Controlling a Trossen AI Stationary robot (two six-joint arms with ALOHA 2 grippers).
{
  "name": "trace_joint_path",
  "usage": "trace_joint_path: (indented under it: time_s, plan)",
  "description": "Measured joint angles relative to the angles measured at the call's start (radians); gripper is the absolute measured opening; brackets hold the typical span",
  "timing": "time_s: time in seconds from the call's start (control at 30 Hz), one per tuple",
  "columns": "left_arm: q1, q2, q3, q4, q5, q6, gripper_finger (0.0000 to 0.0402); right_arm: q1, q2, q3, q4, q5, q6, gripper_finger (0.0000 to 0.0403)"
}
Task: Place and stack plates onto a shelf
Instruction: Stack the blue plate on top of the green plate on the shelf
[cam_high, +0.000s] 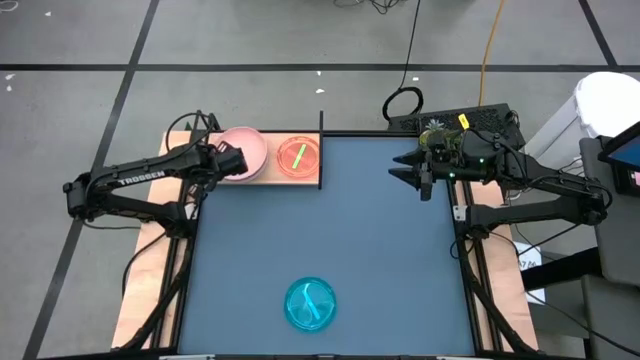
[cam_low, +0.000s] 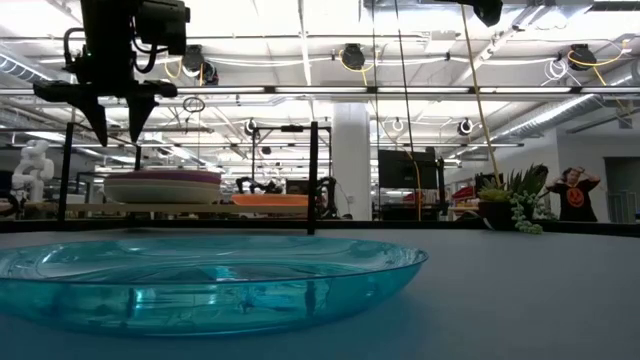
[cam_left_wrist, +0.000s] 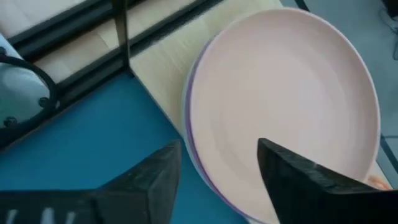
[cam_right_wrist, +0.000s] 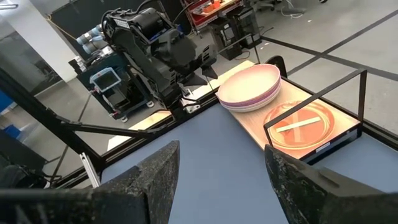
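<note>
- I see the dark blue table bare across its middle, a workshop room behind it.
- Nearest me, the teal plate lies alone by the table's near edge.
- Further back, my right gripper hovers near the right edge, fingers apart, holding nothing.
- At the far left corner, the shelf carries the stack of large plates, salmon pink on top, beside the orange plate.
- My left gripper hangs open over the stack's edge.
</note>
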Motion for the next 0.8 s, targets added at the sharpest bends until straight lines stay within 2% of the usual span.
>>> trace_joint_path:
  time_s: [0.13,0.47,0.6,0.8]
  plan:
    - [-0.046,-0.011,0.002,0.078,-0.02,0.079,0.0242,0.0,0.0,0.0,0.0,0.0,0.0,0.0215]
    - [-0.19,-0.011,0.002,0.324,-0.056,0.334,0.0243,0.0,0.002,0.0,0.0,0.0,-0.004,0.0215]
    - [-0.232,-0.011,0.002,0.487,-0.068,0.53,0.0243,0.0,0.002,0.0,-0.001,0.001,-0.029,0.0215]
    - [-0.273,-0.011,0.002,0.776,-0.059,0.924,0.0243,0.0,0.005,0.0,-0.01,0.047,-0.057,0.0215]
